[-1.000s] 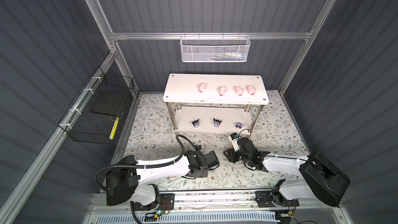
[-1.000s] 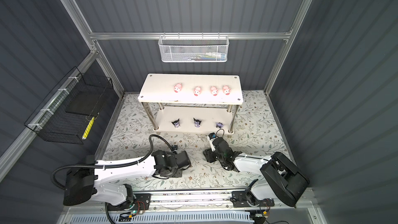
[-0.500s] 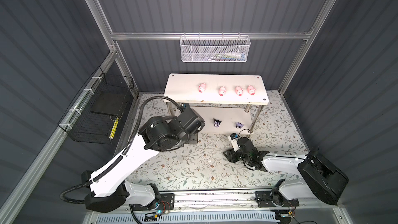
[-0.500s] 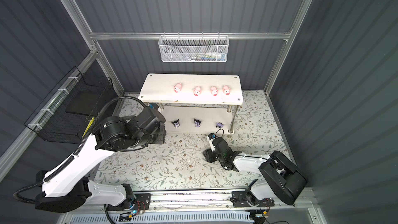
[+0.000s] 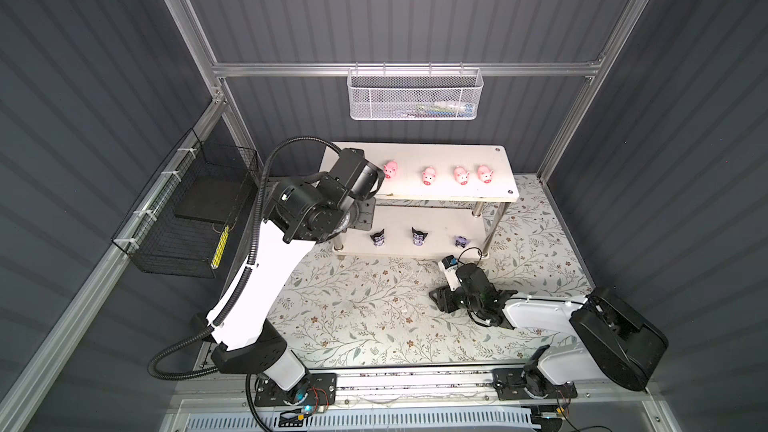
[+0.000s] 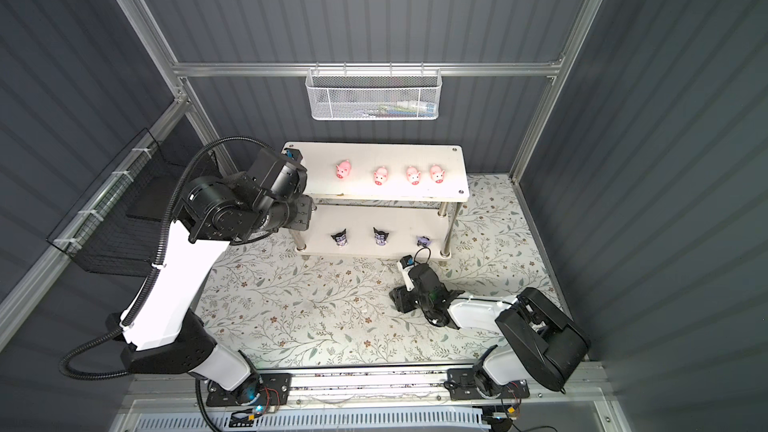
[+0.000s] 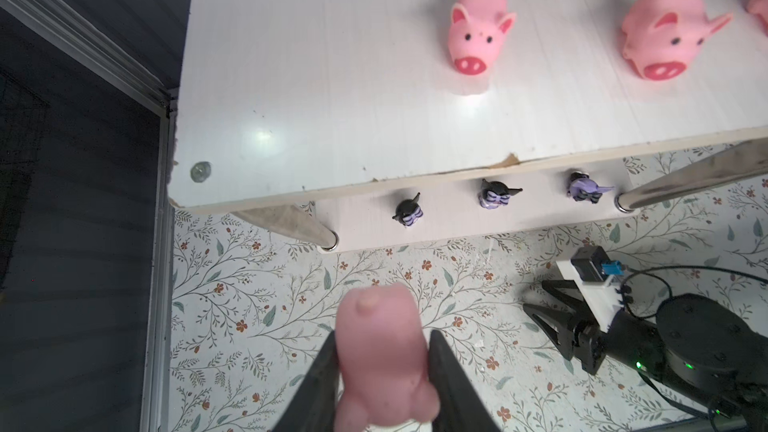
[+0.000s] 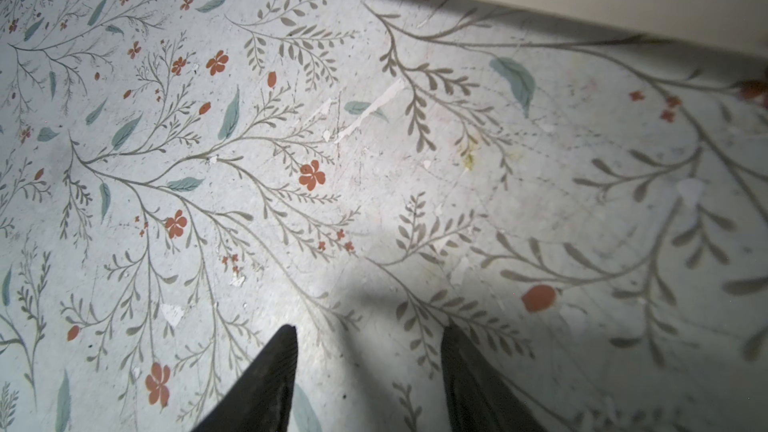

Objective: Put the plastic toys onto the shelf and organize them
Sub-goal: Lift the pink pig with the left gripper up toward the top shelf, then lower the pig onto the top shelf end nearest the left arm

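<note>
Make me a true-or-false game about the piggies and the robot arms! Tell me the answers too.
1. Four pink pigs stand in a row on the top board of the shelf. True.
2. The left end effector is empty. False: it is closed on a fifth pink pig.
3. Three dark pointy-eared figures sit on the lower board. True.
4. The right end effector holds a toy. False: it is open with nothing in it, above the floral mat.
</note>
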Controlling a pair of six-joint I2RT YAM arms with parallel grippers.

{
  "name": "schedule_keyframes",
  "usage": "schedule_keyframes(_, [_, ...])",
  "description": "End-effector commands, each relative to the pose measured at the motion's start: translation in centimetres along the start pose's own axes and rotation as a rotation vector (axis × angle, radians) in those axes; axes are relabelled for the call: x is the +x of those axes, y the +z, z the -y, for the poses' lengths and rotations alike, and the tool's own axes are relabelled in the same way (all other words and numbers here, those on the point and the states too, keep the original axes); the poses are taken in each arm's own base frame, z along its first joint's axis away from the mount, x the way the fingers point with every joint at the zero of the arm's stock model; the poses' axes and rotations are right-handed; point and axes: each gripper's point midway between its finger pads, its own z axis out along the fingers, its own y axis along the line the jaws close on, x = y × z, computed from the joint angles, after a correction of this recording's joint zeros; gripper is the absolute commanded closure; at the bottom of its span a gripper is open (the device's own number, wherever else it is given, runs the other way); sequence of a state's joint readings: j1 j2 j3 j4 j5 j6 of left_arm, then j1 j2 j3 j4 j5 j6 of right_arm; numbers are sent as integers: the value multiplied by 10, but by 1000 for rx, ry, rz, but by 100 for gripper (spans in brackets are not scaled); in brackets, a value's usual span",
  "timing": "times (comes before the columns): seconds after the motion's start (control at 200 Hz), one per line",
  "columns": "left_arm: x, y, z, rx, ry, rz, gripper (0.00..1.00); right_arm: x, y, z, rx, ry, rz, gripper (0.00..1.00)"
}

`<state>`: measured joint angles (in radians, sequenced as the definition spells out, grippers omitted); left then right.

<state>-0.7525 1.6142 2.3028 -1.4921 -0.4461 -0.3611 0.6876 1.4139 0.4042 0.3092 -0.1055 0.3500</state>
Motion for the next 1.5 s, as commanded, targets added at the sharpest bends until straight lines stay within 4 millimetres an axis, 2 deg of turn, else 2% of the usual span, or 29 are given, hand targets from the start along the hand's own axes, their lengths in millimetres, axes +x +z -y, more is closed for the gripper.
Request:
schedule_keyframes(0.0, [-24, 7, -3, 40, 53, 42, 65, 5, 2, 1, 4, -8, -30, 42])
schedule_keyframes(0.145, [-48, 25, -16, 66, 32, 59, 65, 6, 5, 1, 3, -8, -41, 42])
schedule_keyframes(0.3, [-60, 51, -28, 63, 4, 50, 65, 5, 4, 2, 7, -11, -36, 42])
schedule_keyframes(0.535, [-76, 73, -26, 103, 8, 70, 65, 5, 2, 3, 13, -15, -28, 42])
schedule_keyframes(0.64, [-78, 82, -24, 115, 15, 59, 65, 4, 1, 3, 14, -16, -24, 42])
schedule_keyframes(0.98, [-74, 99, -37, 79, 8, 26, 65, 5, 4, 5, 23, -14, -29, 42])
schedule_keyframes(1.306, [-84, 111, -39, 92, -11, 52, 65, 3, 1, 3, 17, -20, -20, 42])
schedule_keyframes(1.496, [-83, 120, -40, 97, -11, 36, 65, -11, -9, -4, -5, -29, 22, 42])
